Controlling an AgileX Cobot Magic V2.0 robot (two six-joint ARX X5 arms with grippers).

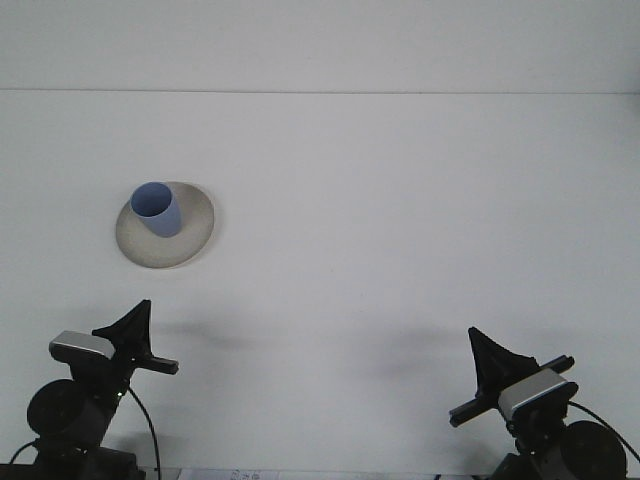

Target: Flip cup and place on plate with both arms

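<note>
A blue cup [157, 209] stands on a round cream plate [192, 238] at the left of the white table, mouth up and leaning a little toward the back left. My left gripper [134, 322] sits low at the bottom left, well in front of the plate, its fingers pressed together into one black wedge with nothing in them. At the bottom right my right gripper [489, 365] is also shut and empty, far from the cup.
The table's far edge meets a pale wall [320, 40] along a line near the top. Dark cables [150, 440] trail from the left arm's base at the bottom edge.
</note>
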